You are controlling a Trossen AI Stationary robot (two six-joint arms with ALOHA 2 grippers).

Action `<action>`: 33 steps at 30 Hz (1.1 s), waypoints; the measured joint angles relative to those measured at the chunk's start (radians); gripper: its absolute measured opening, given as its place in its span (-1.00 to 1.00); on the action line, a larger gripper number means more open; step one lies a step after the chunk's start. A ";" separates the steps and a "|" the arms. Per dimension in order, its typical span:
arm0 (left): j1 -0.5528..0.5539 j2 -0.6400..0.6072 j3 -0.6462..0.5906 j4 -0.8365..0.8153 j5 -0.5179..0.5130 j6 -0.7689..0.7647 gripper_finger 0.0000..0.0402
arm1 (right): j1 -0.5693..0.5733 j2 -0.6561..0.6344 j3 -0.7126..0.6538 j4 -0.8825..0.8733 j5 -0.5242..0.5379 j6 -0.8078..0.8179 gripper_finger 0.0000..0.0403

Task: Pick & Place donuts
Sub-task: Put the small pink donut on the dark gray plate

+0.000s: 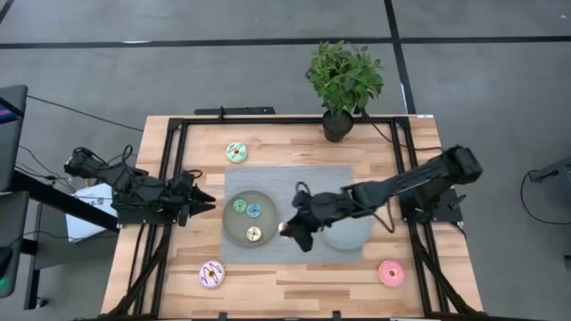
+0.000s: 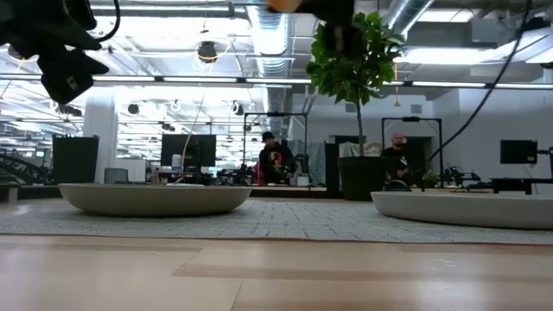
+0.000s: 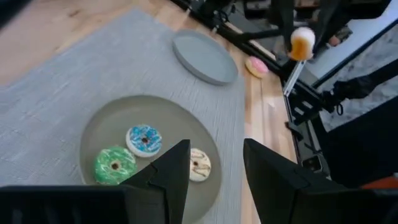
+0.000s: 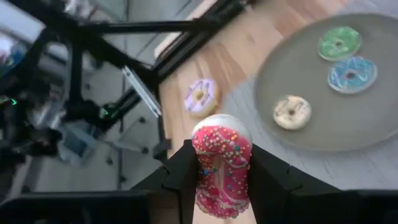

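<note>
1. The left gripper (image 1: 203, 203) is seen at the table's left side, just off the grey mat (image 1: 343, 178); its fingers (image 3: 177, 171) are spread apart with nothing between them.
2. A purple-white donut (image 1: 211, 274) is found on the bare wood near the front left corner, and a green-iced donut (image 1: 236, 152) lies on the wood beyond the mat's far left corner.
3. On the mat's left half a round grey plate (image 1: 234, 231) is set, and three tiny donuts are held in it: a green one (image 1: 239, 206), a blue one (image 1: 254, 210) and a white one (image 1: 253, 234) (close together, none stacked).
4. The right gripper (image 1: 290, 229) is raised over the mat between the two plates, and a red-iced donut (image 4: 222, 163) with coloured sprinkles is clamped on edge between its fingers.
5. A second grey plate (image 1: 350, 235) is placed on the mat's right half, partly covered by the right arm.
6. A pink donut (image 1: 391, 273) rests on the wood towards the front right.
7. A potted plant (image 1: 343, 85) stands at the far edge.
</note>
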 joint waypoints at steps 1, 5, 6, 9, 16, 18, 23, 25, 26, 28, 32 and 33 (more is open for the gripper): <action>0.000 0.003 0.000 -0.002 0.006 -0.001 -0.30 | -0.010 0.022 0.029 -0.035 -0.022 -0.030 -0.46; 0.000 0.012 0.000 0.005 0.027 -0.003 -0.30 | -0.047 0.172 0.216 -0.140 -0.086 -0.142 -0.45; 0.000 0.015 0.000 0.018 0.028 -0.010 -0.30 | -0.054 0.203 0.264 -0.207 -0.090 -0.164 -0.44; 0.000 0.020 0.000 0.031 0.036 -0.039 -0.30 | -0.080 0.301 0.411 -0.329 -0.086 -0.229 -0.44; 0.000 0.052 0.000 0.149 0.035 -0.146 -0.30 | -0.122 0.495 0.690 -0.456 -0.087 -0.361 -0.44; 0.000 0.074 0.000 0.176 0.022 -0.216 -0.30 | -0.132 0.533 0.752 -0.460 -0.086 -0.393 -0.44; 0.001 0.144 0.000 0.172 0.000 -0.344 -0.30 | -0.151 0.610 0.848 -0.484 -0.078 -0.428 -0.44; 0.000 0.176 0.000 0.176 -0.007 -0.376 -0.30 | -0.157 0.618 0.860 -0.512 -0.078 -0.436 -0.44; 0.001 0.195 0.000 0.182 -0.014 -0.392 -0.30 | -0.158 0.618 0.861 -0.517 -0.079 -0.443 -0.44; 0.001 0.227 0.000 0.202 -0.029 -0.410 -0.30 | -0.158 0.623 0.867 -0.506 -0.076 -0.445 -0.44; 0.008 0.300 0.000 0.305 -0.061 -0.418 -0.30 | -0.156 0.624 0.863 -0.513 -0.076 -0.452 -0.44; 0.014 0.317 0.000 0.332 -0.056 -0.411 -0.30 | -0.156 0.623 0.864 -0.511 -0.076 -0.453 -0.44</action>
